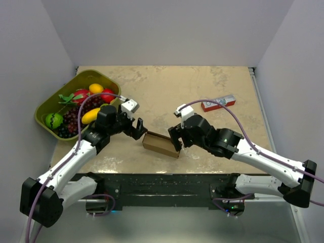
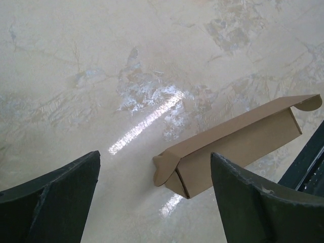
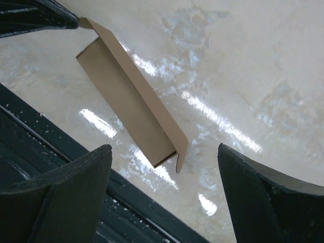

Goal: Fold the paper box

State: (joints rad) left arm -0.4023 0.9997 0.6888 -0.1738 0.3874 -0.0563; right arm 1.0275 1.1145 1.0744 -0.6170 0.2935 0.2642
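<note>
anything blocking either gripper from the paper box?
Nothing visible. The paper box lies on the table between the left gripper and the right gripper, both with jaws open close to its ends. The fruit tray and the red-and-white carton sit well off to the sides.

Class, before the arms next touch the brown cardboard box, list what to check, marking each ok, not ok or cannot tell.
1. Left gripper open: ok.
2. Right gripper open: ok.
3. Paper box free on the table, neither gripper holding it: ok.
4. End tabs tucked in: not ok, both stick out.
5. Printed carton clear of the box: ok.
</note>
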